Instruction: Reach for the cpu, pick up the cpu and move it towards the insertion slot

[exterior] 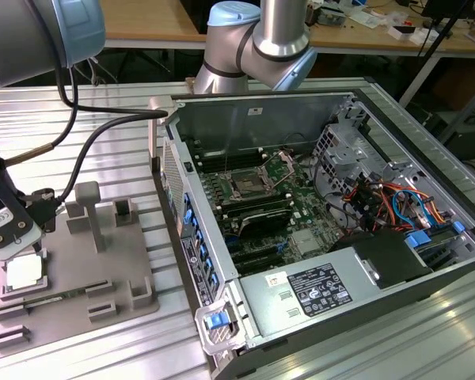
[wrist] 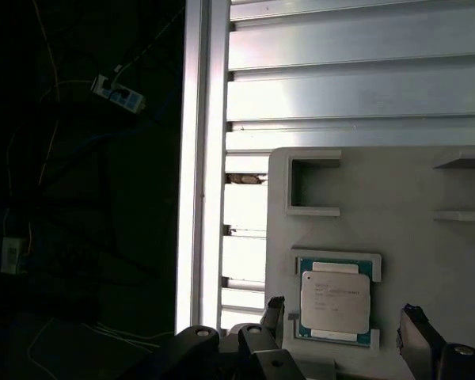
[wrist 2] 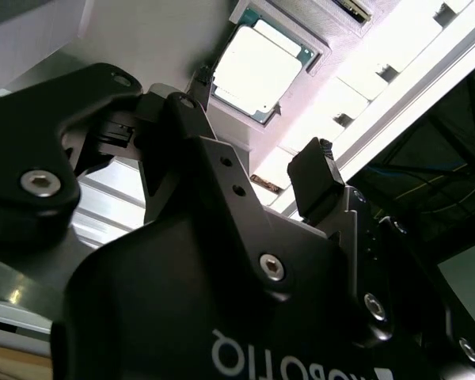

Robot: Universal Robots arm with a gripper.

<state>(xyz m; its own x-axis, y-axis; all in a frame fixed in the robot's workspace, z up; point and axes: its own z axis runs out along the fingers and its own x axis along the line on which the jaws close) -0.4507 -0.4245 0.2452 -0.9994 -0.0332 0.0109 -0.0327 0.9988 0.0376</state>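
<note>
The cpu point(exterior: 24, 271) is seated in a recess of the grey tray point(exterior: 131, 255) at the exterior view's lower left. The end effector point(wrist: 342, 315) is poised over it with fingers point(wrist: 274, 310) spread, apparently without contact. If closed off-centre, the cpu could be tilted or jammed against the recess rim.

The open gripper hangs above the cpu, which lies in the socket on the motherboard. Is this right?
No. The first wrist view shows the cpu in the grey tray, not the socket; the open gripper does hang above it.

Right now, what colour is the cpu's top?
The cpu top is silvery-white, clearest in the first wrist view.
</note>
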